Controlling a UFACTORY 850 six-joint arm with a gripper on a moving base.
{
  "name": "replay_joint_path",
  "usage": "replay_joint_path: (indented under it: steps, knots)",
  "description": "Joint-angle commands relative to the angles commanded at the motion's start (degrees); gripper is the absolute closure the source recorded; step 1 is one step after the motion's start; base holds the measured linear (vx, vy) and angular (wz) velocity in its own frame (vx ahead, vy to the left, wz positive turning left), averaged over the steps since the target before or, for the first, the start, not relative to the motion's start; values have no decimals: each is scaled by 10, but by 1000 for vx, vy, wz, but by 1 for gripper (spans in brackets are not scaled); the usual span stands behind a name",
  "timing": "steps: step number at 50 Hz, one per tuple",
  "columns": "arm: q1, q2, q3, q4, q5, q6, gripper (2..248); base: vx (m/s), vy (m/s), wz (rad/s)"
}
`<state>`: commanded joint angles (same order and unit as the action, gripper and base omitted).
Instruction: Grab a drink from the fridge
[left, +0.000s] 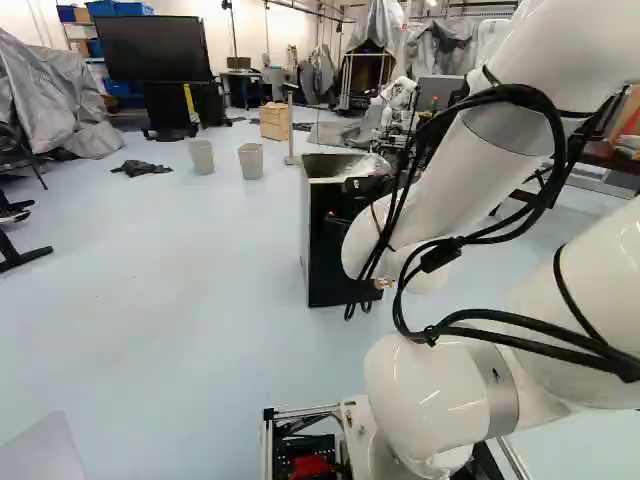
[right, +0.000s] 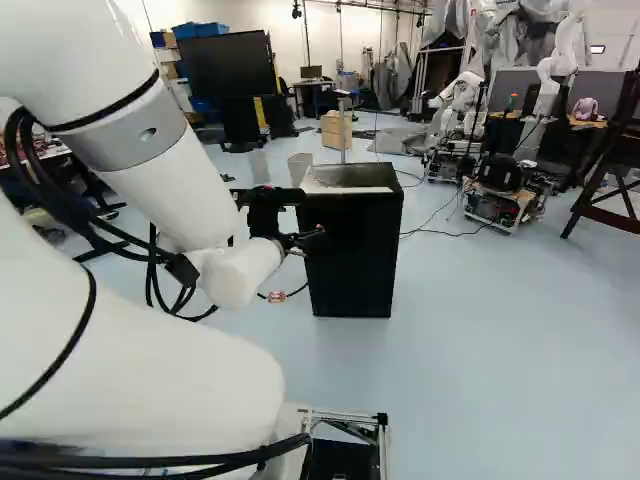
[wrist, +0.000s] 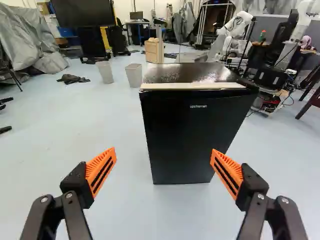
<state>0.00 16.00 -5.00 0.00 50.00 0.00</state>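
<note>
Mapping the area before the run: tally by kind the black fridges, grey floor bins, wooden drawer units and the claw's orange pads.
Black fridge: 1
Grey floor bins: 2
Wooden drawer unit: 1
Orange pads on the claw: 2
Total: 6

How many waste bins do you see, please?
2: one waste bin nearer the mini fridge, the other waste bin nearer the dark cloth. More may be hidden.

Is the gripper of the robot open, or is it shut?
The gripper is open: in the wrist view its two orange pads stand wide apart, gripping nothing.
</note>
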Motion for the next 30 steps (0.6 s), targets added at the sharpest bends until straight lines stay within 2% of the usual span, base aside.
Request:
replay_joint_path:
  steps: [30]
  knots:
    - [0,0,0,0,0,0,3,81,57,-17]
